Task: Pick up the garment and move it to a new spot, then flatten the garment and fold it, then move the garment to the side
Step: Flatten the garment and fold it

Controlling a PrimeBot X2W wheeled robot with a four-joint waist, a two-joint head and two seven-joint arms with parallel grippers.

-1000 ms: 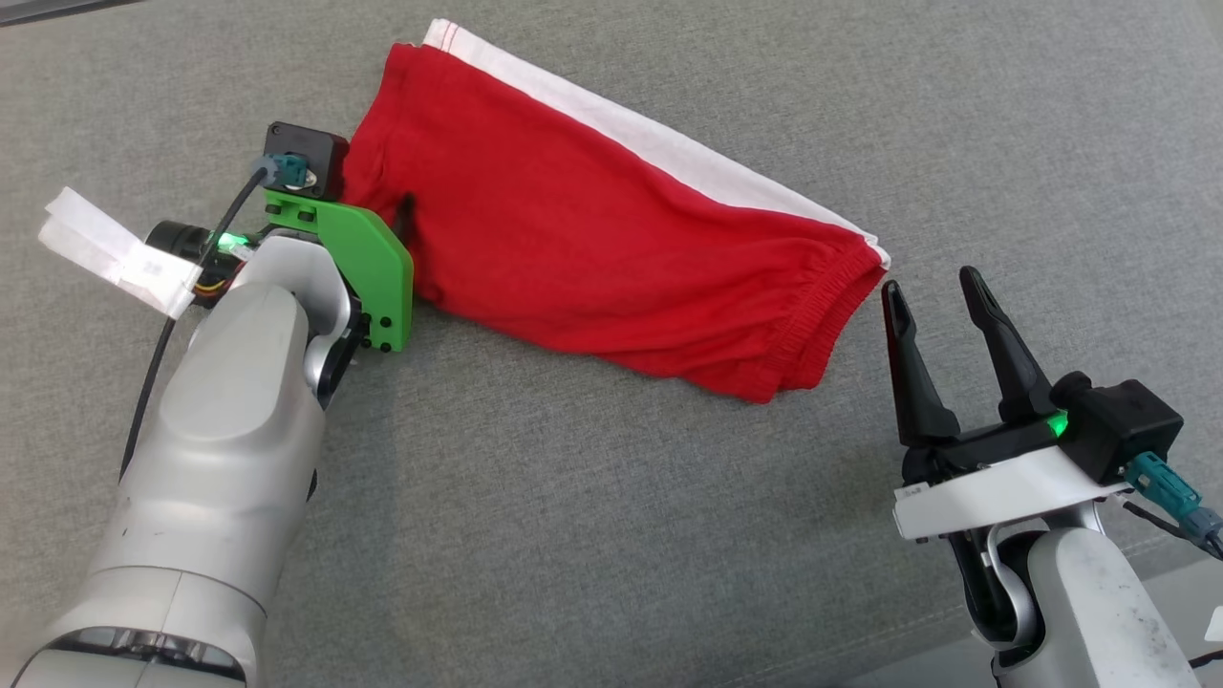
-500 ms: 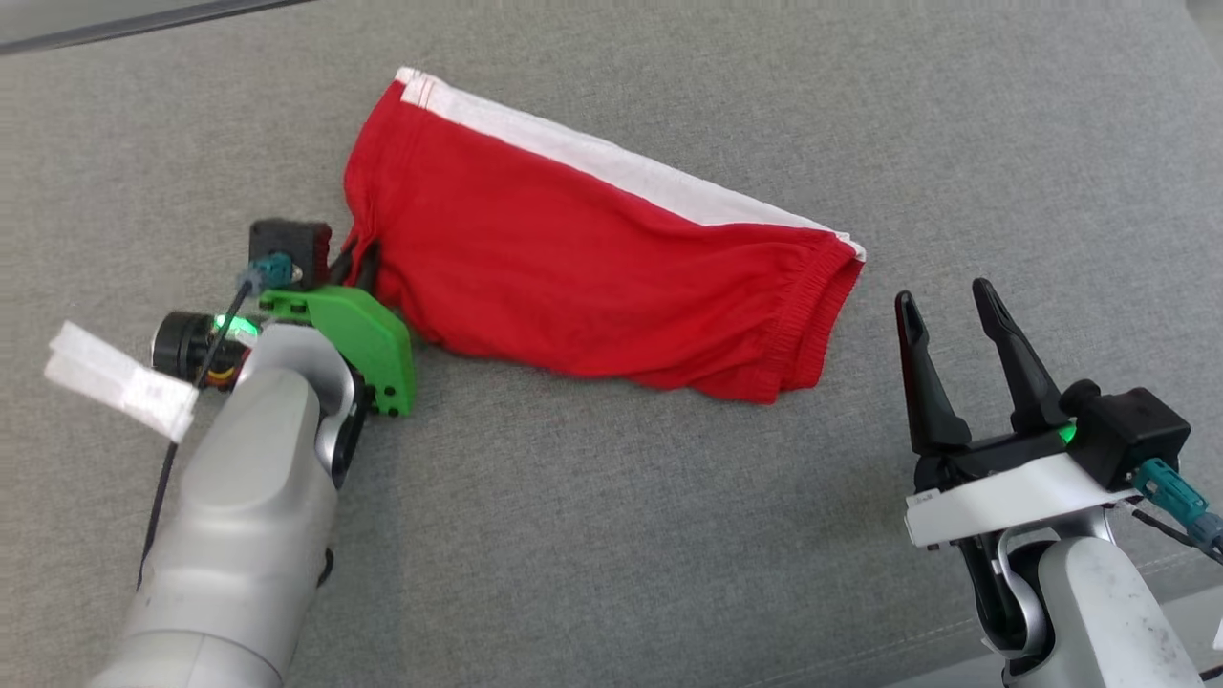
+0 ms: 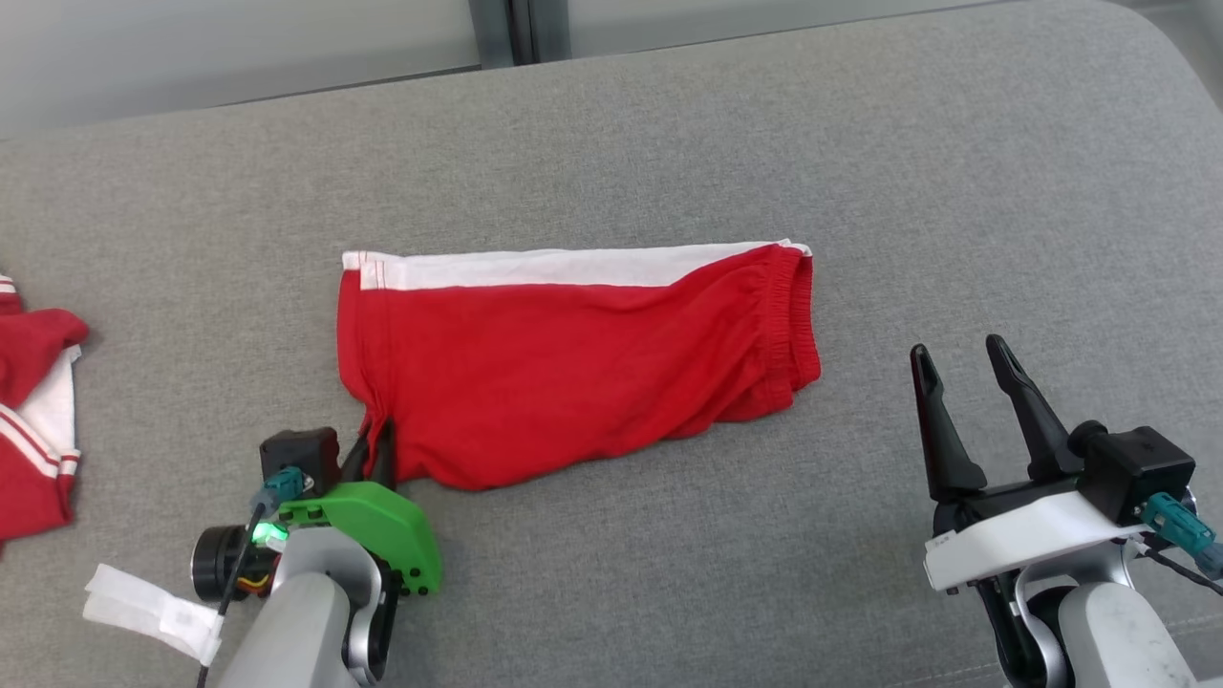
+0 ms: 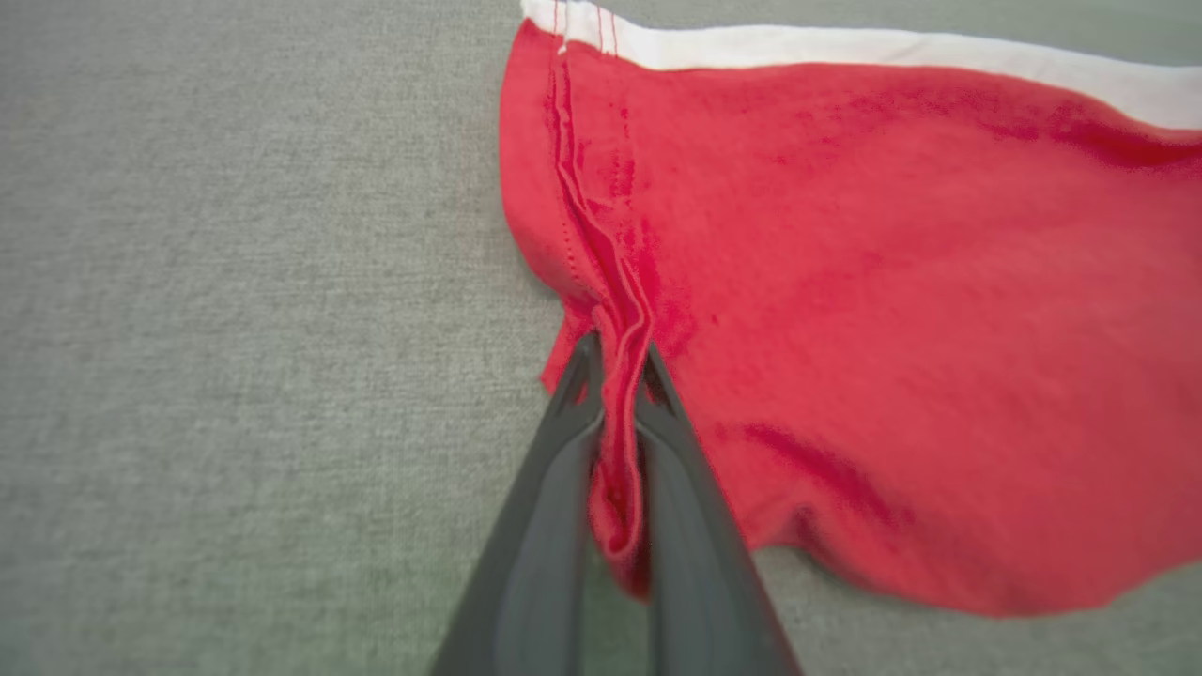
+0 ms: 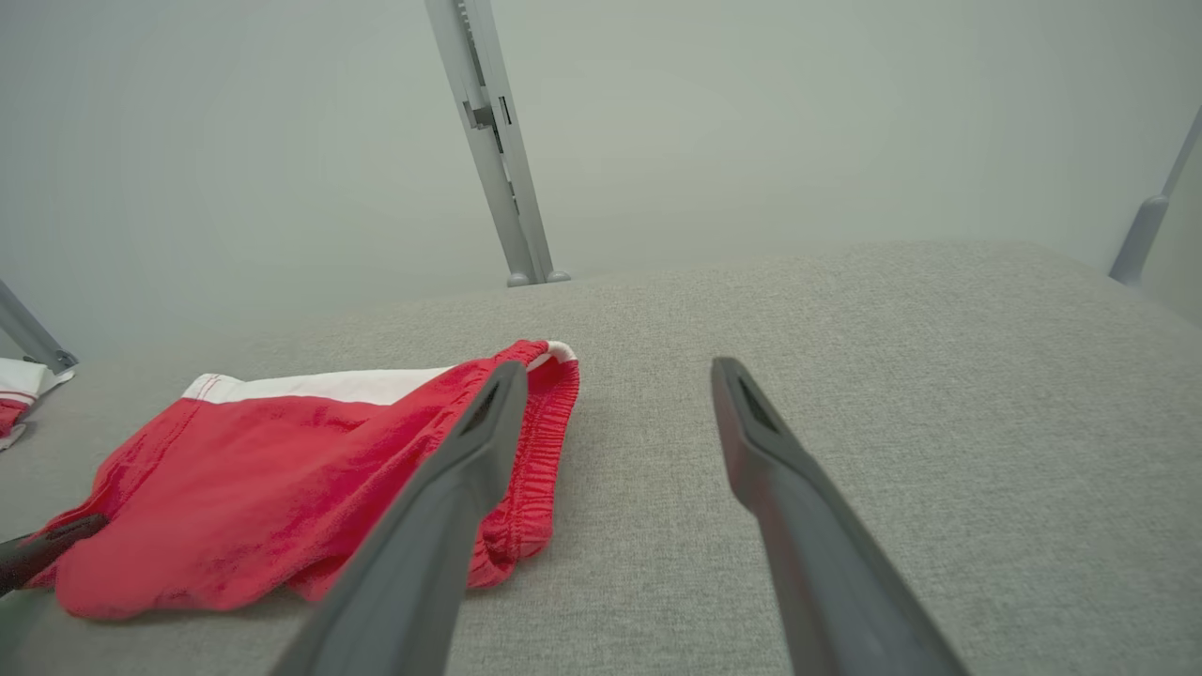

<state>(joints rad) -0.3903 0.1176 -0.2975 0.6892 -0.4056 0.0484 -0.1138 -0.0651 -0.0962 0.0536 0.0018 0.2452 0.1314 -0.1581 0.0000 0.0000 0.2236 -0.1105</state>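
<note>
My left end effector (image 4: 617,349) grips the garment (image 3: 573,382) by its hem; right end effector (image 3: 956,346) open. Likely moving aside; release next.

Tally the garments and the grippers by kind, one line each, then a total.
Garments: 2, the shorts and a red-and-white garment at the head view's left edge.
Grippers: 2, the left gripper shut on the shorts, the right gripper open.
Total: 4

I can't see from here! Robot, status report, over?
Left hand shut on hem of red cloth shorts with white stripe. Right hand open, clear of them. Shorts lie on grey fabric cushion; other red-white garment well apart.
</note>
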